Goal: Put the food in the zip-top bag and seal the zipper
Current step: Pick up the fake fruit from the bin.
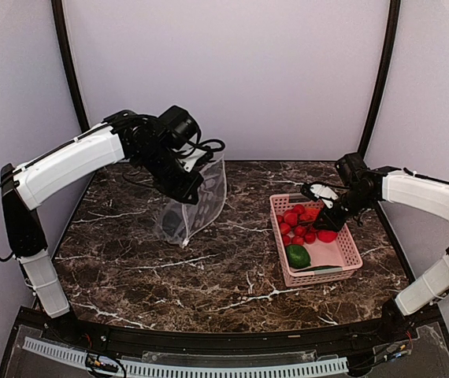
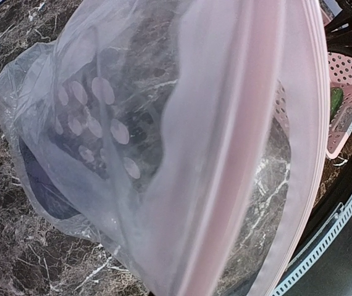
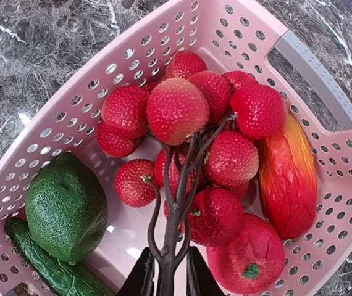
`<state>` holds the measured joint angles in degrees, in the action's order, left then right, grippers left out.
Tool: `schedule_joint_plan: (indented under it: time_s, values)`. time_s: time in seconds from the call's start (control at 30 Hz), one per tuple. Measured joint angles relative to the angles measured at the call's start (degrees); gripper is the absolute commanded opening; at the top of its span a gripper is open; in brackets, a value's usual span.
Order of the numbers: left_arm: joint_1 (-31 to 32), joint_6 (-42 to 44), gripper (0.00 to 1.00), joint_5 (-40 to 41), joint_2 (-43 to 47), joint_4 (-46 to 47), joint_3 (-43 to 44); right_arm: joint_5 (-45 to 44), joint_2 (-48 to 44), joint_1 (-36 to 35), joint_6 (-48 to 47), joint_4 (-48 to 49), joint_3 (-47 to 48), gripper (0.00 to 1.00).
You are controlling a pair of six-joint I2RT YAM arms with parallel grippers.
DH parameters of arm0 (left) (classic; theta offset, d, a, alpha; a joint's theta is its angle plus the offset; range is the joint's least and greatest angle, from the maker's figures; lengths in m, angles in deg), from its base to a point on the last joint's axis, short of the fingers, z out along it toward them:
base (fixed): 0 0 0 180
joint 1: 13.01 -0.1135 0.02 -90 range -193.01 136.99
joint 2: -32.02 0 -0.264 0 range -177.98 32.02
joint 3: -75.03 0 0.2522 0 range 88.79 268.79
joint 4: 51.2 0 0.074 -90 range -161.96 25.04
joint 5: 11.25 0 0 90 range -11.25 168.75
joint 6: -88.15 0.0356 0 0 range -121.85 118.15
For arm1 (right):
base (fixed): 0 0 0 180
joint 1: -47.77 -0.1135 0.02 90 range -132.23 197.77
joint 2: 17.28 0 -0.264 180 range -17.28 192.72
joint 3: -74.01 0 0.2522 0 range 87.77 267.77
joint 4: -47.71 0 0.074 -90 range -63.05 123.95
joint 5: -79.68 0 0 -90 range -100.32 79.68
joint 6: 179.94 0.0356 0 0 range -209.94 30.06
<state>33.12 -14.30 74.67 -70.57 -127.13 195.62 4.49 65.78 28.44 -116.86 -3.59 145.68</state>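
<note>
Step in hand: picking food. The right gripper (image 3: 167, 282) is part open around the brown stem (image 3: 175, 209) of the red lychee cluster (image 3: 191, 123), which lies in the pink basket (image 3: 71, 117). The left gripper (image 1: 187, 179) clamps the zip-top bag (image 1: 205, 201) upright by its mouth, well apart from the basket. Next, lift the cluster clear and carry it to the bag mouth.

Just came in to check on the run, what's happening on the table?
The left gripper holds the zip-top bag up by its mouth, open, with something dark inside. The right gripper is down in the pink basket, part open around the brown stem of the red fruit bunch. The green fruit and other pieces lie in the basket; the zipper is unsealed.
</note>
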Motion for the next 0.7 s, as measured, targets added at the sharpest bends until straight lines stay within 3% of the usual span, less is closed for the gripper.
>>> schedule_joint_plan:
  time_s: [0.17,0.47,0.7]
  values:
    - [0.0,-0.2,0.01,-0.15,0.0,0.57,-0.52,0.98,0.0,0.0,0.02,0.11,0.0,0.17]
    - [0.0,-0.33,0.01,-0.96,0.0,1.14,-1.29,2.51,0.0,0.0,0.59,0.52,0.04,0.0]
    - [0.0,-0.9,0.01,-1.57,0.0,2.4,-2.32,2.27,-1.01,0.22,0.55,-0.11,0.17,0.0]
